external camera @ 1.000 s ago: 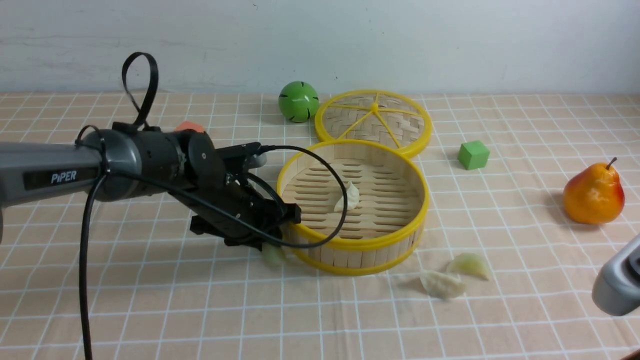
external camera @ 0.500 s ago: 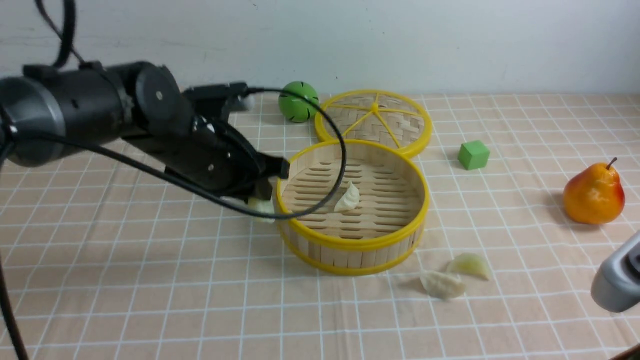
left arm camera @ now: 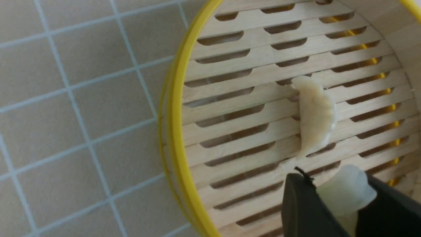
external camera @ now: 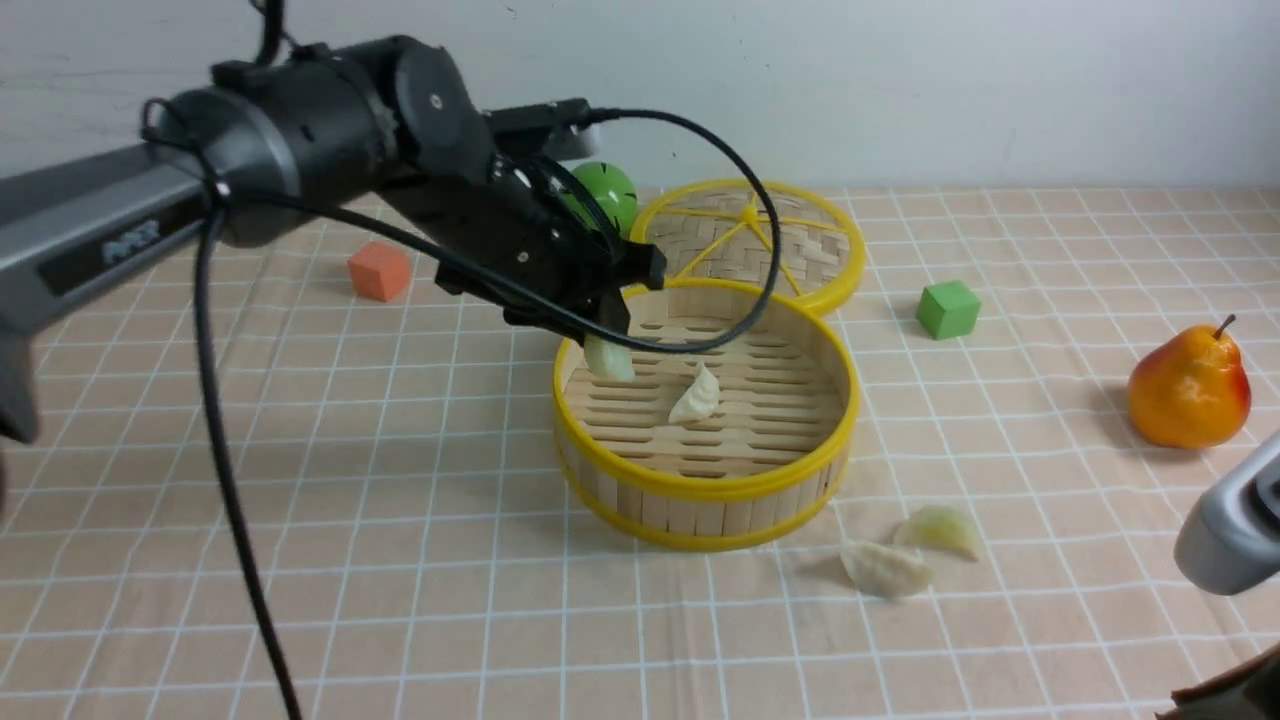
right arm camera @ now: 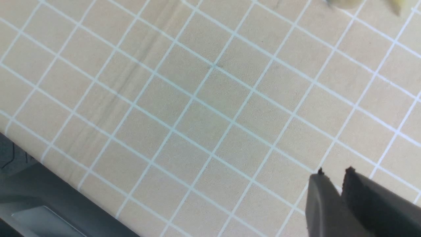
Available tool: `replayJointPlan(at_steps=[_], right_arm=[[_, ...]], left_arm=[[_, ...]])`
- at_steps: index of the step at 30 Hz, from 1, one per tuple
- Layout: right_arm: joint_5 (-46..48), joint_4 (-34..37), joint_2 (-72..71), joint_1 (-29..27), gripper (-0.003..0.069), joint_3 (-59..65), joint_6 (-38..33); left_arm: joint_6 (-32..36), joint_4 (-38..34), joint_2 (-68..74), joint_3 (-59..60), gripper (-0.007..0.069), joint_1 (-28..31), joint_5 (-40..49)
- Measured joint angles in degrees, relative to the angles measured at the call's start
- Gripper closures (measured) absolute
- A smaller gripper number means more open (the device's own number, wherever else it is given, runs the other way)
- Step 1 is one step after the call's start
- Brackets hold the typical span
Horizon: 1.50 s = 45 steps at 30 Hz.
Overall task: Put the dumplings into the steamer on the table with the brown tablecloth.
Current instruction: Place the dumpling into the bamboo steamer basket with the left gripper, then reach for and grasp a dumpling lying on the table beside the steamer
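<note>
Spread over the table (external camera: 1000,650): the brown tablecloth (external camera: 380,520), white-gridded and faintly creased.

Stretched in from the left, high above the cloth: the left arm (external camera: 90,235), with a black cable (external camera: 215,400) looped around its wrist.

Standing at centre on the cloth: the steamer (external camera: 700,487), round, yellow-rimmed and open at the top. Just behind it, close against its far rim: the flat woven lid (external camera: 745,240).

Far right, upright and well apart from the steamer: a pear (external camera: 1188,385). Low at the right edge: part of the right arm (external camera: 1230,540).

In the right wrist view: the right gripper (right arm camera: 334,172), jaws drawn almost together with nothing between them, above bare cloth.

Behind the left arm, partly hidden: a green ball (external camera: 605,195). Right of the lid: a green cube (external camera: 947,309). Left of the steamer, well apart: an orange cube (external camera: 379,271).

Over the steamer's slatted floor, just inside its left rim: the left gripper (external camera: 612,335), clamped on a greenish dumpling (external camera: 608,358) hanging below the fingertips, clear of the slats.

Lying near the middle of that floor, apart from the held one: a white dumpling (external camera: 697,397).

On the cloth just in front of the steamer's right side, close together: a second greenish dumpling (external camera: 938,530) and a second white dumpling (external camera: 885,568).
</note>
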Motion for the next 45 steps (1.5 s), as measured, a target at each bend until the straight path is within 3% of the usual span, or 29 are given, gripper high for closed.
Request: replayJointPlan(at_steps=[7,10,15,20,25,28,33,37,38,39,41,45], right_arm=[[0.2,0.0,0.1,0.0,0.0559,0.0,2.5],[0.2,-0.5,0.8,-0.1,0.0556,0.0,3.8],[0.2,-2.5,4.1,-2.0,0.0554,-0.1,6.0],[-0.1,-4.1,11.0,-9.1,0.0554,-4.7,4.4],[-2.9,-0.4,17.2,-15.6,0.0554,-11.0,-4.2],[-6.0,3.9,22.5,-17.0,0.0541,-14.5,-11.6],[-8.3,7.5,30.8,-14.8,0.0465,-17.6,-20.7],[-12.7,8.0,39.9,-10.6,0.0292,-19.7,-25.7],[-13.0,7.9,40.3,-10.6,0.0284,-19.7,-25.7],[-15.7,7.7,43.0,-9.8,0.0232,-19.9,-25.8],[-19.7,6.9,47.4,-9.4,0.0163,-20.0,-25.7],[-23.7,4.9,52.6,-9.3,0.0125,-20.0,-25.0]], left_arm=[[-9.8,15.1,7.4,-6.4,0.045,-3.3,2.3],[-11.3,17.8,9.0,-6.7,0.0442,-3.3,2.9],[-11.8,18.3,9.6,-6.8,0.0319,-3.3,3.0],[-12.0,18.2,6.1,-6.8,0.0157,-3.3,4.9],[-11.8,18.4,-2.2,-6.8,0.0136,-3.3,8.9],[-10.8,18.5,-9.9,-6.8,0.0174,-3.3,12.5],[-10.5,19.4,-19.7,-6.8,0.032,-3.3,16.3],[-10.5,20.0,-27.0,-6.9,0.0545,-3.3,21.4],[-10.5,20.0,-27.5,-6.9,0.0566,-3.3,21.8],[-10.5,20.1,-28.9,-6.9,0.062,-3.3,24.4],[-10.6,20.0,-31.2,-6.8,0.0638,-3.3,26.4],[-11.0,19.3,-36.3,-2.5,0.0638,-3.3,26.3]])
